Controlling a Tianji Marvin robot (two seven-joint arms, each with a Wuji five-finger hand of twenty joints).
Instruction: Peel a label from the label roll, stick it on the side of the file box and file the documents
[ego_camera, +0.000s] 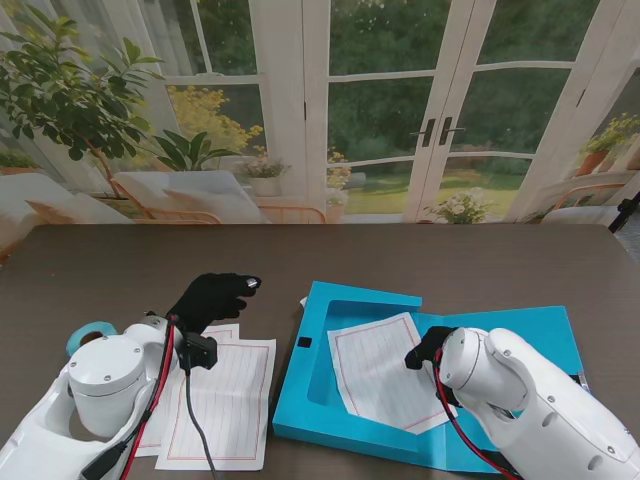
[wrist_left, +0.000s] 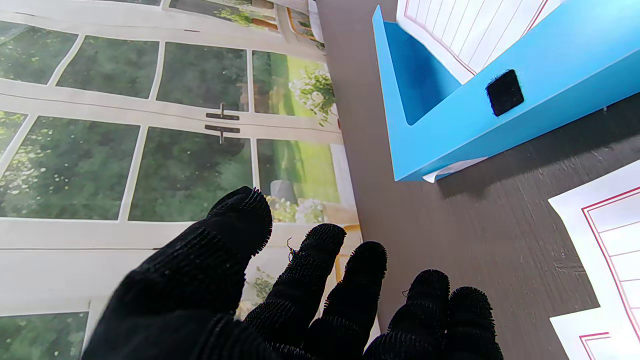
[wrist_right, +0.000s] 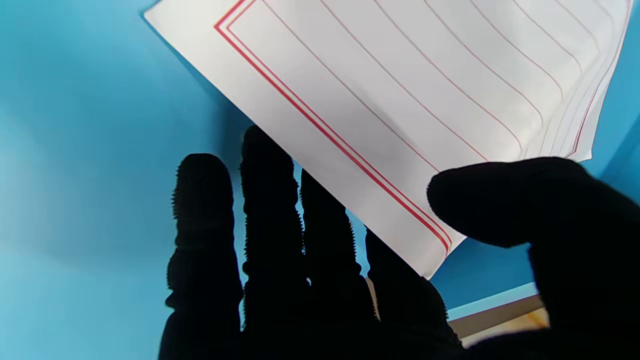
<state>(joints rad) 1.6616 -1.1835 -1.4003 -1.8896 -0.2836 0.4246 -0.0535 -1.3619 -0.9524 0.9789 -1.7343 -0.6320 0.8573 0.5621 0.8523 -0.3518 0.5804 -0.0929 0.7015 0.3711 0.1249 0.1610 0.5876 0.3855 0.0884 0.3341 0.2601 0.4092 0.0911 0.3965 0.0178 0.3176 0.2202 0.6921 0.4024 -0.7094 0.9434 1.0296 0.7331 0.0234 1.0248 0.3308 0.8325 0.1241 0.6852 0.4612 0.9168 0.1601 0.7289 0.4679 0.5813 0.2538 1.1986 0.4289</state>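
Note:
The blue file box (ego_camera: 500, 330) (wrist_left: 550, 65) (wrist_right: 75, 100) lies open at the table's middle right. A stack of red-lined sheets (ego_camera: 375, 365) (wrist_right: 400, 75) rests tilted in its tray. My right hand (ego_camera: 428, 348) (wrist_right: 310, 280) is closing on that stack's corner, thumb on top and fingers underneath. More lined documents (ego_camera: 225, 400) (wrist_left: 610, 225) lie flat to the left of the box. My left hand (ego_camera: 212, 297) (wrist_left: 300, 290) hovers past them, fingers spread; a pale spot shows at one fingertip and I cannot tell what it is. The label roll (ego_camera: 88, 333) sits at the far left, half hidden by my left arm.
A black fastener patch (ego_camera: 304, 343) (wrist_left: 505, 92) sits on the box's left wall. A white label is stuck on the box's left side, near the far corner. The dark table (ego_camera: 450, 260) runs back to a printed garden backdrop.

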